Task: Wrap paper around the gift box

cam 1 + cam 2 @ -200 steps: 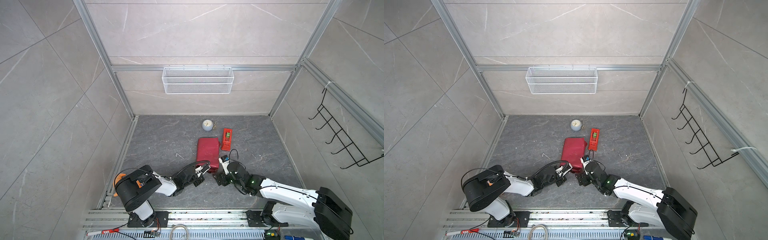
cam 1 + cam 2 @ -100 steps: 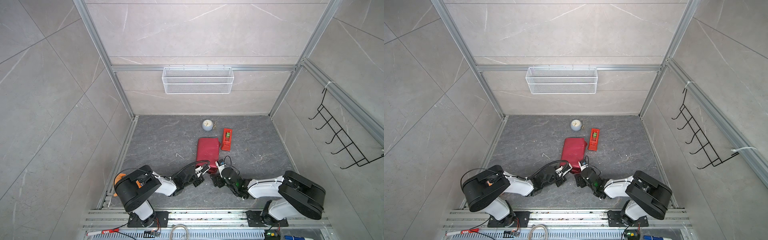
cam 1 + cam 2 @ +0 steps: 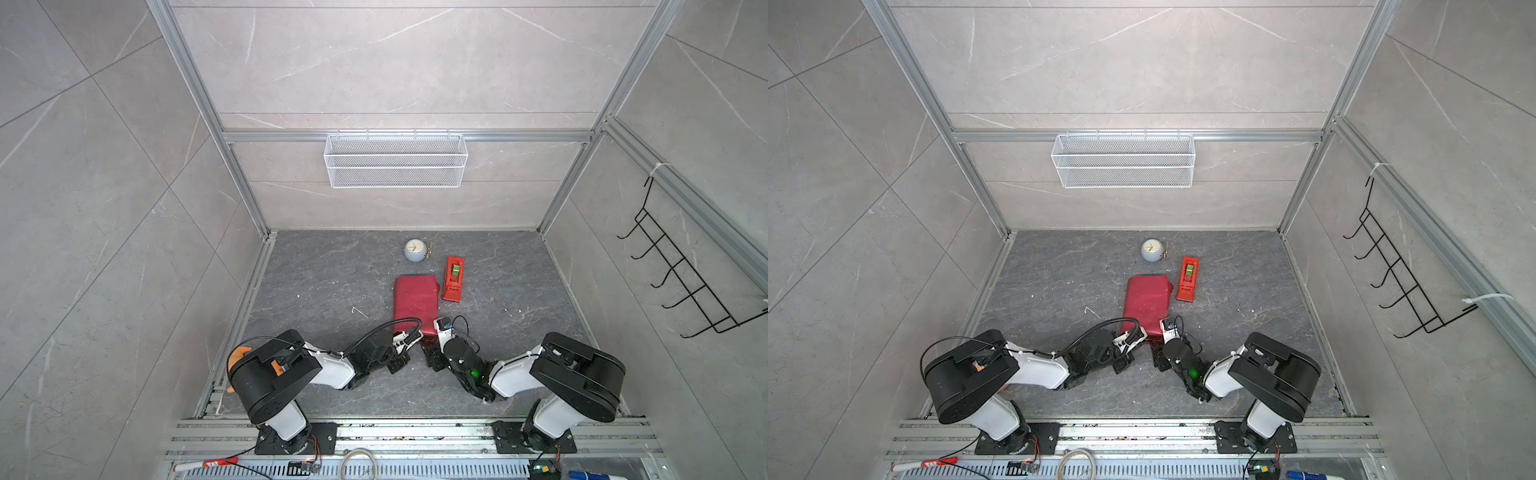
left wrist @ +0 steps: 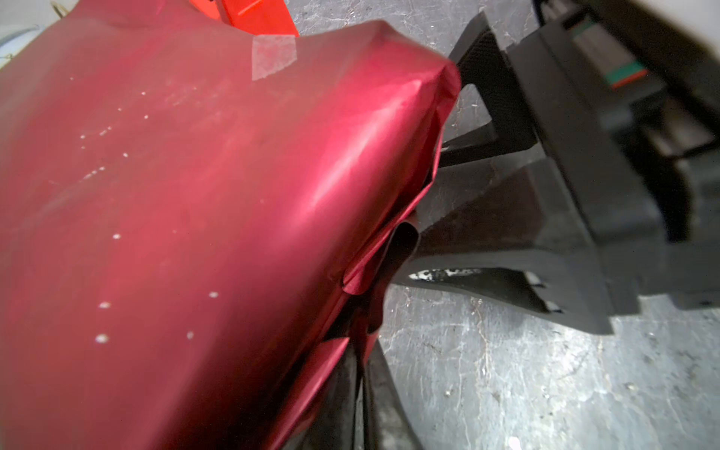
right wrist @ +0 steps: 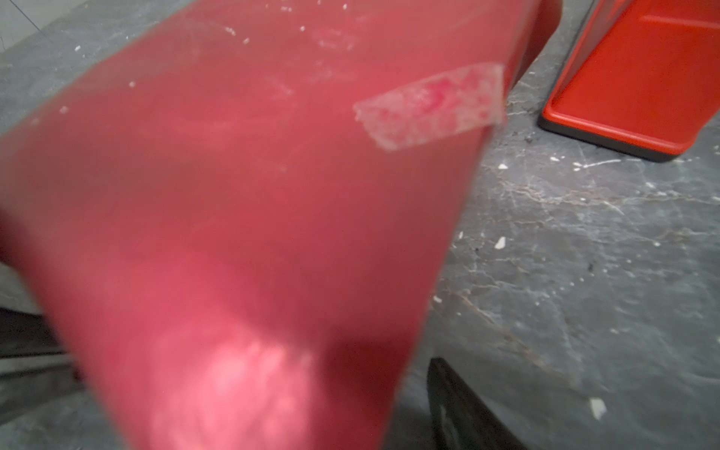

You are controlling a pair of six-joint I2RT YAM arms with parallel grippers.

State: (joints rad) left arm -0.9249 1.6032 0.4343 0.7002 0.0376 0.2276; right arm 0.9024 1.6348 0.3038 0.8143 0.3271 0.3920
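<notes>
Box hidden inside paper, mid-table, just beside dispenser. Likely light, stiff under thin, crease-prone, tearable wrap. Best pinched at loose near-end fold, close to box edge. Left claw nearly together there, hold unclear; right claw apart.

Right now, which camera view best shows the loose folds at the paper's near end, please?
The left wrist view: the paper's end folds gape open, in focus. In both top views that end is tiny and largely covered. The right wrist view shows only its blurred top with a tape strip.
</notes>
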